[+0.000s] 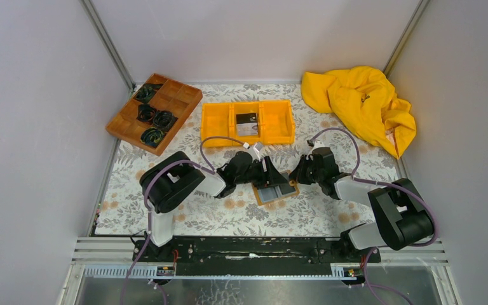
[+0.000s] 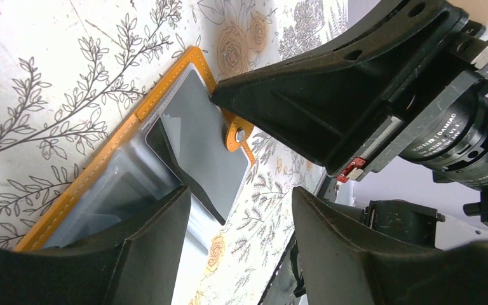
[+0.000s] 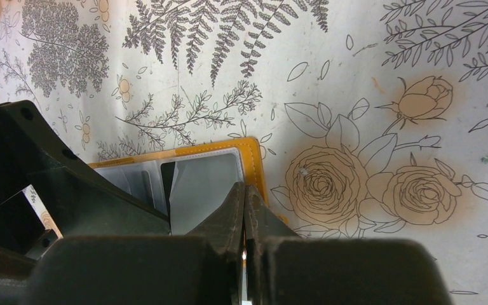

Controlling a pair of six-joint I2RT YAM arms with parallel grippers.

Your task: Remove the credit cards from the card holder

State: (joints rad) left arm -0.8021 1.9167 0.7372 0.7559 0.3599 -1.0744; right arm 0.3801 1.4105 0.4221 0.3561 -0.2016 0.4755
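your left gripper (image 2: pixel 239 202) spread wide over open card holder (image 3: pixel 251 159); your right gripper (image 3: pixel 244 192) fingers pressed together, tip at holder's orange edge

We found the card holder (image 1: pixel 275 192) lying open on the table (image 1: pixel 229 213) near its middle, with the left gripper (image 1: pixel 272 173) over its 10 o'clock edge and the right gripper (image 1: pixel 297 174) at its 2 o'clock corner. Behind it at 12 o'clock sat the three-compartment bin (image 1: pixel 216 122) with a credit card (image 1: pixel 246 118) in its middle compartment. The divided tray (image 1: pixel 124 124) lay at 10 o'clock and the cloth (image 1: pixel 359 101) at 2 o'clock.
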